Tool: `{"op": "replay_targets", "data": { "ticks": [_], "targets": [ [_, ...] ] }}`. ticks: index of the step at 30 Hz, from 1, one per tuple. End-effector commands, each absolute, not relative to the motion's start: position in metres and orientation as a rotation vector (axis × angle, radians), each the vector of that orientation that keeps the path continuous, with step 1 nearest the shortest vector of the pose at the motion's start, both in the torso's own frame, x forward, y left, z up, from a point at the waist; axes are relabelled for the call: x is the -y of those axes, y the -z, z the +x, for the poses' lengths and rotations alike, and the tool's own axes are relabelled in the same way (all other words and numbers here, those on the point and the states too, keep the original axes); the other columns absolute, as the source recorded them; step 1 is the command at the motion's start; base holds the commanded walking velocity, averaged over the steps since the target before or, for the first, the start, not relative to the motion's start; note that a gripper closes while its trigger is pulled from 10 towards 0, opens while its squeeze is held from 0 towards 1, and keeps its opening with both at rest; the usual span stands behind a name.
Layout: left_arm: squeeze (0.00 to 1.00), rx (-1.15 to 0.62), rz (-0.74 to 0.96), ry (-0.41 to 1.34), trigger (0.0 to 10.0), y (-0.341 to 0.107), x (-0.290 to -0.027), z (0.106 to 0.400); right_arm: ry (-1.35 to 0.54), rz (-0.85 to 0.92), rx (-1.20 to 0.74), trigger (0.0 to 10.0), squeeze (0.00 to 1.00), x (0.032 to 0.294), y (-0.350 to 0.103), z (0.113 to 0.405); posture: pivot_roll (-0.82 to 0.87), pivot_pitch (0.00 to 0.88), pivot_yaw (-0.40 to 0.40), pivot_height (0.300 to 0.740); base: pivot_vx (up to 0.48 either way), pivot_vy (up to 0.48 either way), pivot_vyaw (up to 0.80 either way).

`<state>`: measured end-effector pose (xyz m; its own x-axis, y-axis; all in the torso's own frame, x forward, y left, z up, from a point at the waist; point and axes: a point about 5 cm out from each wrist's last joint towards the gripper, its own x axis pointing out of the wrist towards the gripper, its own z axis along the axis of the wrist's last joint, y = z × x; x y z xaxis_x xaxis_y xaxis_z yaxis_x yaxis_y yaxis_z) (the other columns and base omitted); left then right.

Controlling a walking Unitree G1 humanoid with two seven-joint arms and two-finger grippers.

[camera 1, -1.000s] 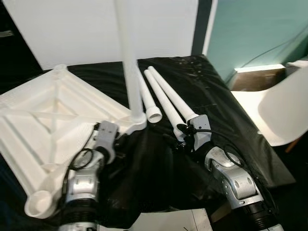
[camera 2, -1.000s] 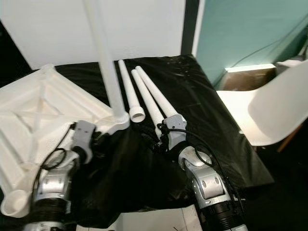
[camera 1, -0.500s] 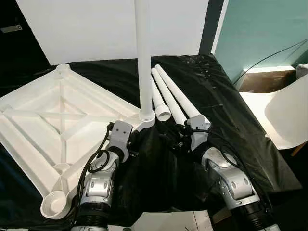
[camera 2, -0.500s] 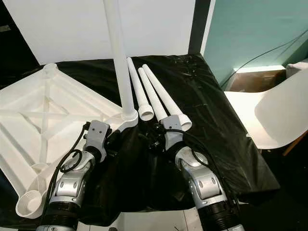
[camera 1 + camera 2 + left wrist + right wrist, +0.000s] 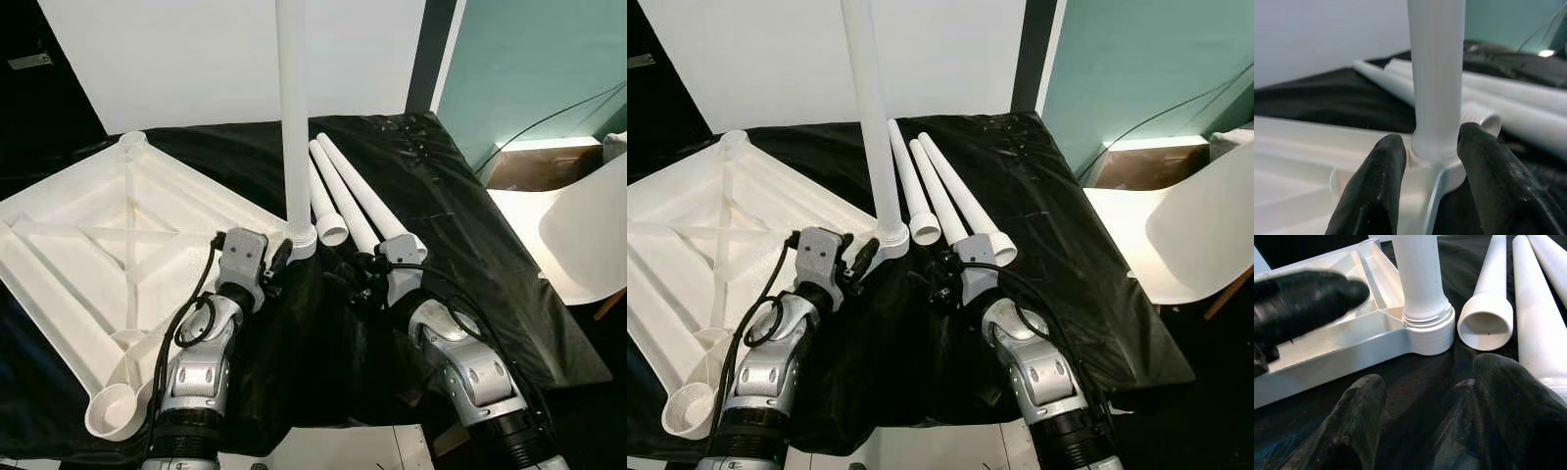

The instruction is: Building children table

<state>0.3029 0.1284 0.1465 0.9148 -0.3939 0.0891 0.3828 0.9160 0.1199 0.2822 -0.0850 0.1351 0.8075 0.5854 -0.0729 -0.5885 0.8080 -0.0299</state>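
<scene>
The white tabletop (image 5: pixel 88 245) lies upside down on the black cloth. One white leg (image 5: pixel 294 117) stands upright in its right corner socket (image 5: pixel 1427 333). Three loose legs (image 5: pixel 364 201) lie side by side on the cloth just right of it. My left gripper (image 5: pixel 278 259) is at that socket. In the left wrist view its fingers (image 5: pixel 1381 186) stand open on either side of the leg's base (image 5: pixel 1436 142). My right gripper (image 5: pixel 348 284) is held open just above the cloth a little short of the socket, with nothing between its fingers (image 5: pixel 1513 396).
The black cloth (image 5: pixel 451 225) covers the work surface up to its right edge. A white chair (image 5: pixel 593 235) stands to the right and a brown box (image 5: pixel 534 162) behind it. A white board (image 5: pixel 196 59) leans along the back.
My left gripper has risen, and its fingers now flank the upright leg's base. The right arm has hardly moved. The camera has levelled since a second ago.
</scene>
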Motion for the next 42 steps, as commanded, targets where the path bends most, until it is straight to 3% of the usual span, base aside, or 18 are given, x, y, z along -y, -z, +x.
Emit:
{"op": "replay_targets", "data": {
  "ticks": [1, 27, 34, 42],
  "targets": [
    [0.0, 0.168, 0.082, 0.465, 10.0, -0.155, -0.127, 0.3, -0.629, -0.058, -0.065, 10.0, 0.0, 0.085, -0.133, 0.28, 0.03, 0.0, 0.036, 0.74, 0.0, 0.0, 0.0],
    [0.0, 0.262, 0.032, 0.572, 10.0, -0.168, -0.12, 0.297, -0.619, -0.075, -0.052, 10.0, 0.0, 0.087, -0.135, 0.287, -0.01, 0.0, 0.034, 0.74, 0.0, 0.0, 0.0],
    [0.0, 0.157, 0.164, 0.567, 10.0, -0.158, -0.132, 0.304, -0.609, -0.07, -0.051, 10.0, 0.0, 0.087, -0.135, 0.287, -0.01, 0.0, 0.039, 0.74, 0.0, 0.0, 0.0],
    [0.0, -0.123, 0.283, 0.654, 10.0, -0.118, -0.148, 0.296, -0.608, -0.065, -0.046, 10.0, 0.0, 0.085, -0.135, 0.288, -0.01, 0.0, 0.045, 0.74, 0.0, 0.0, 0.0]
  ]
}}
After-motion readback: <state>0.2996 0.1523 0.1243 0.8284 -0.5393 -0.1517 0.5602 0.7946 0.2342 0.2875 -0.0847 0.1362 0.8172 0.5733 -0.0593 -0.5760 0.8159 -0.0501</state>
